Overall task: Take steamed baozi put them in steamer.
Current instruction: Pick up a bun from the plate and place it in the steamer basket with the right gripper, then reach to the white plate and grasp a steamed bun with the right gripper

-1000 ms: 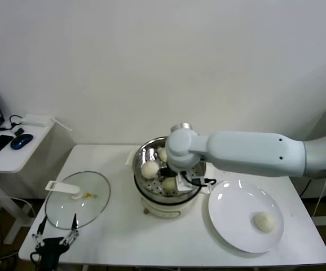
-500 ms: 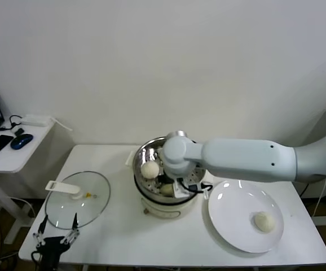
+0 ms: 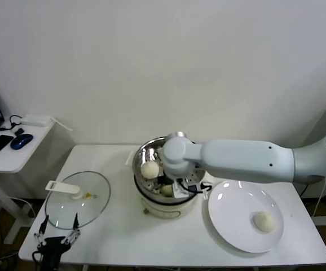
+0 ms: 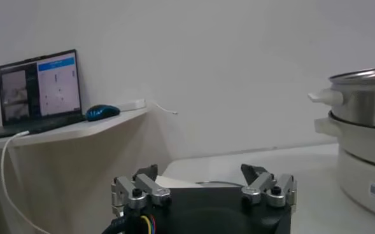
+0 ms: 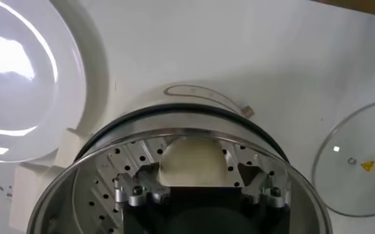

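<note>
Right claw [image 5: 200,181] | fingers apart inside steamer [image 5: 98,184] | baozi [image 5: 193,162] between fingertips, released.

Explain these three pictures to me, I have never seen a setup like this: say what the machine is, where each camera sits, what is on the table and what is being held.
This is a two-armed robot. The wide picture comes from its head, looking down at a white table. The other two come from cameras on its wrists.

On the table stand a steel steamer, a glass lid on the robot's left and a white plate on its right. One bun lies on the plate; others already sit in the steamer, such as this one.

The right gripper reaches into the steamer. Its fingers stand open on either side of a bun, so it is not gripping. The left gripper waits open at the table's near left edge, holding nothing.
</note>
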You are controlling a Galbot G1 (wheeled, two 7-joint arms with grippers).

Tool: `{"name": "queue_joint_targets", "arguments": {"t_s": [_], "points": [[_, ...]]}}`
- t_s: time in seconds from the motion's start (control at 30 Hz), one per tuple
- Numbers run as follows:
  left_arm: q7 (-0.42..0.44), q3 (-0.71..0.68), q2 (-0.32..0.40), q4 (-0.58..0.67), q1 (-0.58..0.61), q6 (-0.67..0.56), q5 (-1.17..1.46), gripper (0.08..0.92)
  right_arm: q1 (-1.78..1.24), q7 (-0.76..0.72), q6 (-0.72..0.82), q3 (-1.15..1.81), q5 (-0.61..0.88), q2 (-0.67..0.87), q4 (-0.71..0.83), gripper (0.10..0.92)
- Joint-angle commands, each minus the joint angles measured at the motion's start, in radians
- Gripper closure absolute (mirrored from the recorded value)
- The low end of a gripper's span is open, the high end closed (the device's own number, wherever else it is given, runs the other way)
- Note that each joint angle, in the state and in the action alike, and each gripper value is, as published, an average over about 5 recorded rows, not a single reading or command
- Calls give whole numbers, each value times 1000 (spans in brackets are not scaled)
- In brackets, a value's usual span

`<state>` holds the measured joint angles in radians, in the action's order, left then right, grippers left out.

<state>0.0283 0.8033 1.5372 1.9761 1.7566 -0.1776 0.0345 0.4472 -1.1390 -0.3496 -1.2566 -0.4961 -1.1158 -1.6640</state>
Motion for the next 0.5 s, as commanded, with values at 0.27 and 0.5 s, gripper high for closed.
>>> {"name": "queue_joint_targets", "arguments": {"t_s": [0.27, 0.5], "points": [[-1, -5, 4, 2, -3, 2, -1, 177, 125, -57, -44, 34, 229, 53, 35, 202], [0, -7, 3, 5, -9, 7, -2, 177, 326, -63, 58, -36, 482, 152, 65, 203]]}}
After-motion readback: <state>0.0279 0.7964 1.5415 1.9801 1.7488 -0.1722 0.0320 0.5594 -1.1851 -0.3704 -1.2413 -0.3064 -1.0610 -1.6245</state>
